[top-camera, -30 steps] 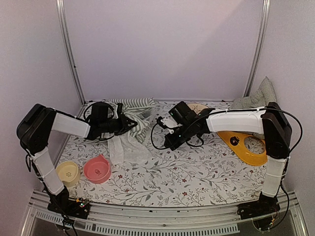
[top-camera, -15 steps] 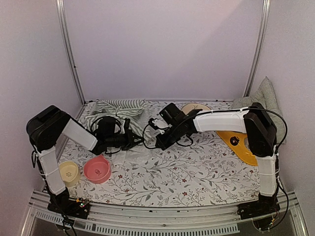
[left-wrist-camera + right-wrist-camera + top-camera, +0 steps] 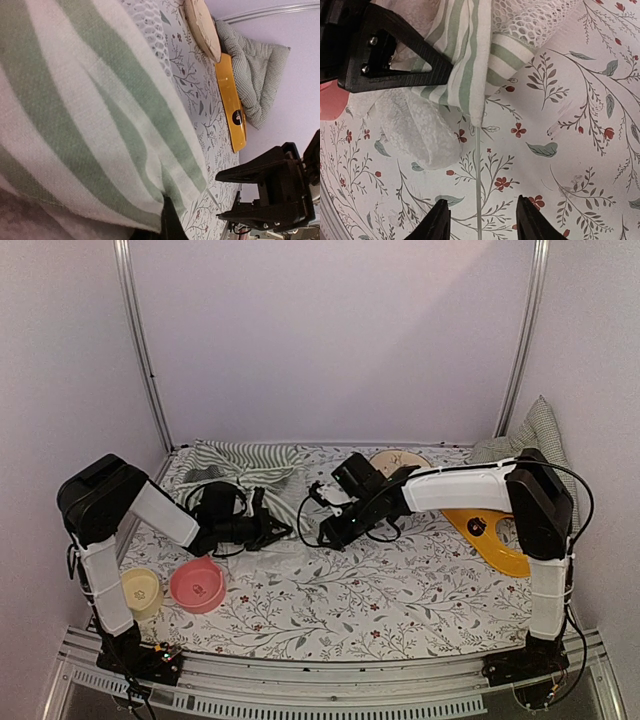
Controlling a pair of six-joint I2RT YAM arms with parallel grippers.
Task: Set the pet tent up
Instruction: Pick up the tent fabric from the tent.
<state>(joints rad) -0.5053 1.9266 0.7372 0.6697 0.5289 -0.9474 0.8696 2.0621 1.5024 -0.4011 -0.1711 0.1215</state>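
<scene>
Now the left gripper (image 3: 280,532) pinches the pet tent (image 3: 245,458) near the pink bowl (image 3: 197,585); the right gripper (image 3: 481,220) gapes, gripping nothing.

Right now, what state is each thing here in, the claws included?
pet tent, collapsed and crumpled, not set up
left claw, shut on the pet tent's striped fabric
right claw, open, thin white pole between its fingers, ungripped
pink bowl, upright, empty
yellow bowl, upright, empty
checked cushion, slumped against the right wall
</scene>
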